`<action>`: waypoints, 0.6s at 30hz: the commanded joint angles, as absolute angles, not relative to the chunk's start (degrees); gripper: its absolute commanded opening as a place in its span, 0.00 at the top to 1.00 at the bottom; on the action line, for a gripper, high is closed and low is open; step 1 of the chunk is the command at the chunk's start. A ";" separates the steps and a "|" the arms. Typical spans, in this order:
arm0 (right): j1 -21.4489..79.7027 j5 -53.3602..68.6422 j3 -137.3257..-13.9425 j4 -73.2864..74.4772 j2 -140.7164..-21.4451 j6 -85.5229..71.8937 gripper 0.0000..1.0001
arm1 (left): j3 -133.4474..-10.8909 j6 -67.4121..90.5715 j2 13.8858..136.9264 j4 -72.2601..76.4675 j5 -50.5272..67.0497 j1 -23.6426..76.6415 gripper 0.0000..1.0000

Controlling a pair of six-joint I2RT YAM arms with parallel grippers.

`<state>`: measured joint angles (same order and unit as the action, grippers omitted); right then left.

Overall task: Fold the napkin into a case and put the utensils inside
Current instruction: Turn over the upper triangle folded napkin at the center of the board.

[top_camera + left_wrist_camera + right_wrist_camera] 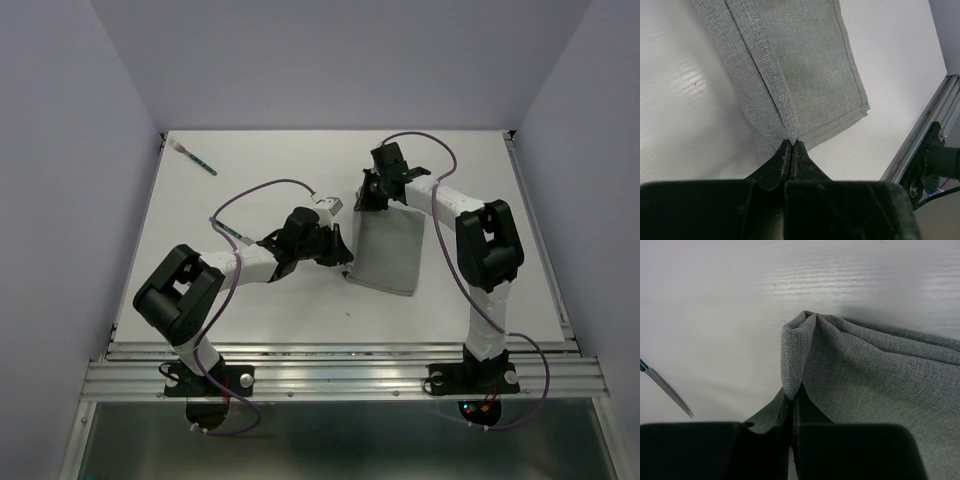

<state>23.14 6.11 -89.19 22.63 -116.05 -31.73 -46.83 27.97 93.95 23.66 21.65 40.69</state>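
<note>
No text, label, brand mark, number or sign can be read in any of the three views. Surfaces checked: the napkin (390,255) near the centre of the overhead view, the table (300,320) around it, and the metal rail (340,375) at 6 o'clock. All present plain faces as far as the pictures resolve.
</note>
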 commanded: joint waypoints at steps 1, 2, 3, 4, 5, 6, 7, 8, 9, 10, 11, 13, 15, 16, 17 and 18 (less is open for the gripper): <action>23.28 0.71 -93.60 17.22 -117.33 -30.06 0.99 | -43.87 28.92 91.76 23.38 26.81 41.75 1.00; 23.81 0.44 -93.78 17.31 -117.77 -29.88 0.99 | -43.42 28.92 91.67 24.16 26.89 41.75 1.00; 23.82 0.27 -94.21 17.49 -118.12 -29.80 0.99 | -43.16 29.09 91.58 24.60 26.89 41.75 1.00; 24.43 0.26 -94.57 18.01 -118.47 -29.53 0.99 | -42.37 29.18 91.67 24.96 26.89 41.84 1.00; 25.13 -1.39 -95.01 18.45 -118.82 -29.44 0.99 | -42.02 29.44 91.84 25.31 26.89 41.75 1.00; 25.14 -1.84 -96.05 19.33 -119.70 -29.18 0.99 | -41.75 29.62 91.93 26.01 26.98 41.75 1.00; 25.83 -2.19 -96.67 19.34 -120.14 -28.92 0.99 | -41.31 29.88 91.93 26.45 27.07 41.75 1.00; 25.84 -3.24 -97.20 20.21 -120.49 -28.83 0.99 | -40.53 30.06 92.02 26.98 27.24 41.75 1.00; 26.45 -3.60 -98.08 20.65 -121.28 -28.65 0.99 | -40.08 30.67 92.11 27.85 27.33 41.75 1.00; 27.15 -3.86 -98.52 21.44 -121.64 -28.65 0.99 | -39.38 30.85 92.11 28.21 27.42 41.75 1.00; 27.85 -4.39 -99.05 21.79 -122.08 -28.48 0.99 | -39.11 31.11 92.37 28.73 27.51 41.75 1.00; 28.47 -5.09 -100.28 22.93 -123.22 -28.39 0.99 | -38.41 31.29 92.46 29.00 27.42 41.84 1.00; 29.00 -5.54 -100.72 23.29 -123.84 -28.30 0.99 | -37.97 31.55 92.37 29.35 27.16 41.84 1.00; 29.00 -5.54 -100.90 23.47 -124.27 -28.30 0.99 | -37.53 31.55 92.46 29.44 26.98 41.84 1.00; 29.00 -5.62 -100.99 23.47 -124.36 -28.30 0.99 | -37.36 31.55 92.46 29.36 26.63 41.84 1.00; 29.53 -5.80 -100.99 23.55 -124.54 -28.13 0.99 | -37.09 31.73 92.55 29.44 26.46 41.84 0.99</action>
<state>29.98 0.12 -97.30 29.06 -123.92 -29.30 -39.27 30.41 93.95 30.68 21.19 40.60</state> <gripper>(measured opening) 0.037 0.026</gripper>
